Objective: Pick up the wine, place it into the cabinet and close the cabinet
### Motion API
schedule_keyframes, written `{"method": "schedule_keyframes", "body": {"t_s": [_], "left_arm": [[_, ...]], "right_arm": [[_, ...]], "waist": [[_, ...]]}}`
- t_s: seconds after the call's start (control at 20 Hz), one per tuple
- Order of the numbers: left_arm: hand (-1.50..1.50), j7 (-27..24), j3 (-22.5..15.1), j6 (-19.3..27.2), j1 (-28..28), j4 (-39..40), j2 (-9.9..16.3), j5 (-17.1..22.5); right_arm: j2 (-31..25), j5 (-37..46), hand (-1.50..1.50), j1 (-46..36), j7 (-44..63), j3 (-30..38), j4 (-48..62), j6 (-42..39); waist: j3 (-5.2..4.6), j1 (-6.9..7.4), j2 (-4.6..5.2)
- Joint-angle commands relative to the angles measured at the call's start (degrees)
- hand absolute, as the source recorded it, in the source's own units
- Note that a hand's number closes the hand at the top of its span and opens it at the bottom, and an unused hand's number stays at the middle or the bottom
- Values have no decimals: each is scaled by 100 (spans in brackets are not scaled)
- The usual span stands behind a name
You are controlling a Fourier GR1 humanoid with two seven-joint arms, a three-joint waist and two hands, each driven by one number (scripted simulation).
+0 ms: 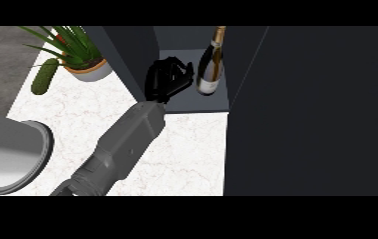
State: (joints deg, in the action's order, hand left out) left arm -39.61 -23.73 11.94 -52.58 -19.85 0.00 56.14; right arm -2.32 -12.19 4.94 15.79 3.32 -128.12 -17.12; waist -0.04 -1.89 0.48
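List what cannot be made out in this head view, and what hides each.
- Right hand: not in view.
- Wine: top cut off by the picture's upper edge.
- Left hand: black on dark, finger pose unclear.

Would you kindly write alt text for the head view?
A dark glass wine bottle with a pale label stands upright inside the open dark cabinet; a black hand sits just left of it, apart. A potted green plant and green cucumber lie on the white marble counter.
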Motion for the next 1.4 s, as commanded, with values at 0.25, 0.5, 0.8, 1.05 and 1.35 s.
{"method": "schedule_keyframes", "body": {"t_s": [0.25,0.5,0.8,1.05,1.35], "left_arm": [[150,226,109,51,-409,760,0,77],[150,-13,104,162,-387,771,1,124],[150,-675,415,-9,-292,1059,0,159],[-150,-1007,500,-221,-351,1146,191,30],[-150,-1284,352,-116,-244,739,76,-160]], "right_arm": [[17,-4,-150,262,-22,-132,-255,-94],[-107,-116,-150,-331,136,9,94,-18],[110,341,-150,-411,269,-378,-68,242],[99,283,-150,-186,55,-240,46,143],[174,323,-150,-80,48,-309,-94,181]], "waist": [[1,-74,18],[-3,-130,47],[-7,-71,46],[-2,-4,27],[2,104,-30]]}}
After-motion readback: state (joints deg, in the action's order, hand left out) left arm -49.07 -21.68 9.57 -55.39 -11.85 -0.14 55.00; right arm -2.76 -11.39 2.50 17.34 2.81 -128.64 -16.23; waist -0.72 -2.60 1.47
